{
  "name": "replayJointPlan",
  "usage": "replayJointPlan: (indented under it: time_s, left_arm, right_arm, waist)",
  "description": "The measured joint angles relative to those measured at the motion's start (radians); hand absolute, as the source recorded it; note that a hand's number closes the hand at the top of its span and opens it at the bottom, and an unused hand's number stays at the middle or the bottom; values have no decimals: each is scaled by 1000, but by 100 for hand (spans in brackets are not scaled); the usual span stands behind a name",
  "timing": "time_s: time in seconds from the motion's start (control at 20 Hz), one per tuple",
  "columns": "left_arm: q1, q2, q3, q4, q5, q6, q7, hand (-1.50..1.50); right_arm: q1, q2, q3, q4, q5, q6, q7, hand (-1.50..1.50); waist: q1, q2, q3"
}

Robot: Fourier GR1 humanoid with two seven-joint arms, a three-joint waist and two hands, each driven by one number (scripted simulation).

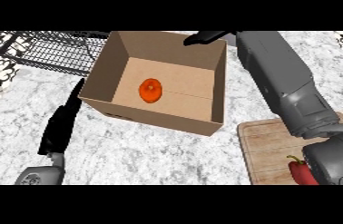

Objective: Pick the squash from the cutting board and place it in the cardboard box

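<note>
The orange squash [150,90] lies on the floor of the open cardboard box [201,123], left of its middle, with nothing touching it. My right forearm reaches up along the box's right side. My right hand [206,36] hovers over the box's far right corner, fingers stretched out and empty. The wooden cutting board [264,146] sits at the lower right, partly under that arm. My left hand [61,123] rests open at the lower left, fingertips close to the box's left wall.
A red pepper [301,169] lies on the cutting board by my right arm. A black wire rack [53,48] stands at the back left, beside the box. The counter top is grey marble [147,155].
</note>
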Motion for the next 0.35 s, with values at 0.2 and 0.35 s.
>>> replayJointPlan:
  time_s: [0.2,0.35]
  left_arm:
    - [5,-6,-9,-6,-3,-1,-8,0]
    - [6,-14,-21,-14,-10,2,-8,0]
  right_arm:
    - [8,-96,-36,34,-22,74,-20,-150]
    - [16,-167,-44,48,-23,148,-38,-150]
  waist:
    - [11,7,0]
    - [21,13,0]
